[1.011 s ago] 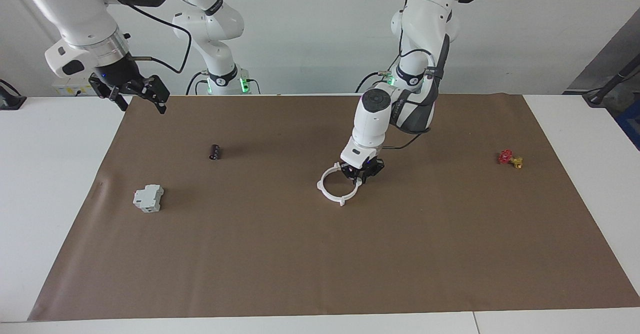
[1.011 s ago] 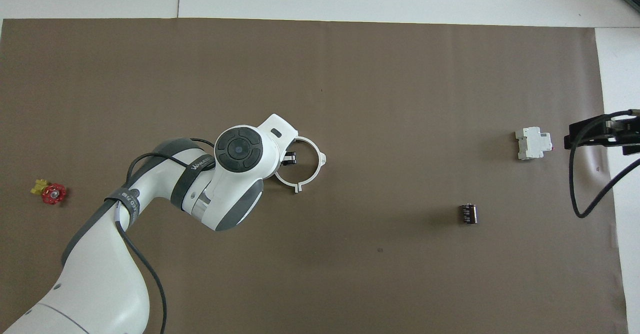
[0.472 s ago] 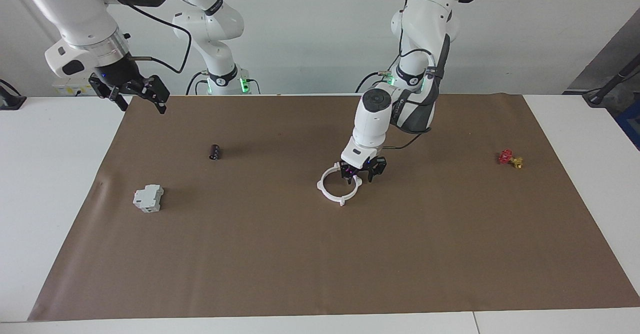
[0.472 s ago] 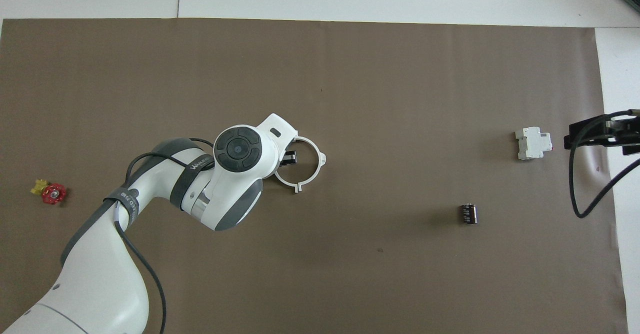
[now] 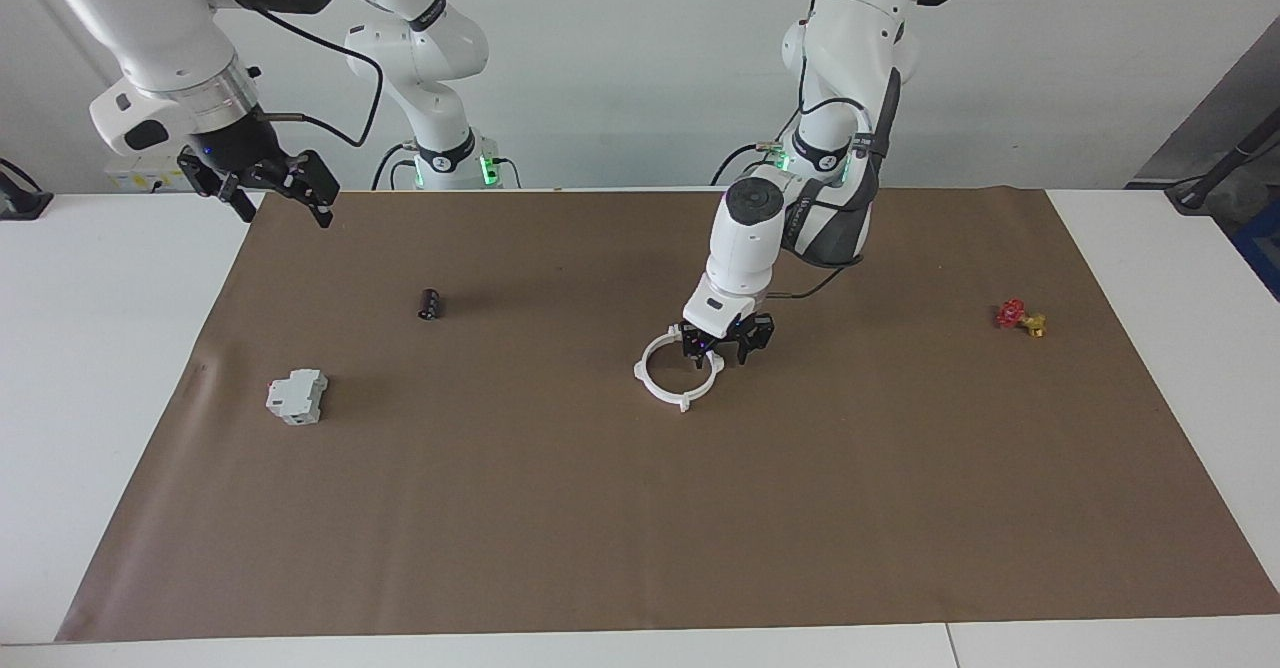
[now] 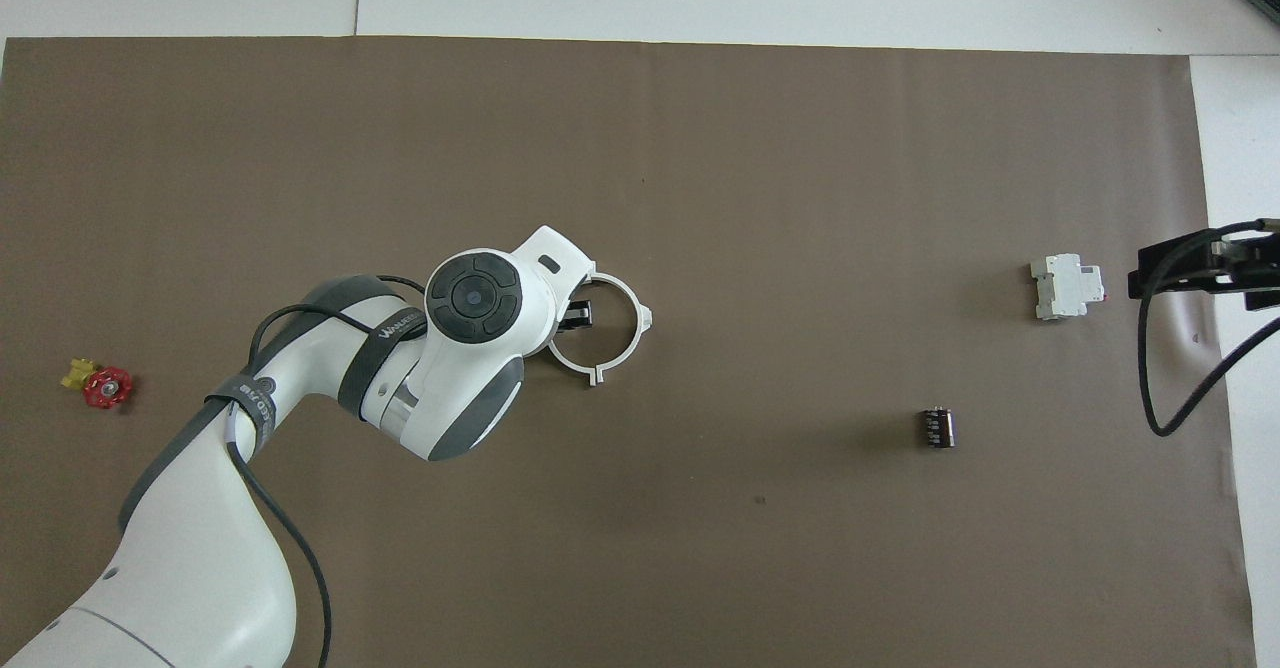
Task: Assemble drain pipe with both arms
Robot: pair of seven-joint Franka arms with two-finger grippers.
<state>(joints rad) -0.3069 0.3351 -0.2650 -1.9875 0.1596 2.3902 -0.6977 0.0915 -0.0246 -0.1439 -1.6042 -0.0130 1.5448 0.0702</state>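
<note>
- The drain pipe (image 5: 678, 374) lies flat on the brown mat (image 5: 640, 508) near the middle of the counter (image 5: 100, 368). It reads as a closed white ring, with small tabs sticking out at its rim (the seam between the two halves cannot be made out).
- The left pincer (image 5: 722, 350) hangs just above the ring's edge, on the side toward the left arm's end of the counter. Its fingers (image 5: 745, 346) stand apart, one over the ring's inside and one outside the rim; they grip nothing. Whether a fingertip brushes the rim cannot be told.
- In the overhead view the left arm's wrist covers most of the pincer (image 6: 575, 316); only a dark finger shows inside the ring (image 6: 598, 324).
- The right pincer (image 5: 268, 186) waits raised over the mat's edge at the right arm's end, well apart from the ring. Its fingers are spread wide and hold nothing. Only its tip shows in the overhead view (image 6: 1205, 268).
- A grey boxy block (image 5: 296, 395) sits on the mat, well away from the ring toward the right arm's end, about as far from the robots as the ring.
- A small black cylinder (image 5: 429, 303) lies between ring and block, nearer to the robots than either.
- A small red and yellow piece (image 5: 1020, 317) rests well away from the ring toward the left arm's end.
</note>
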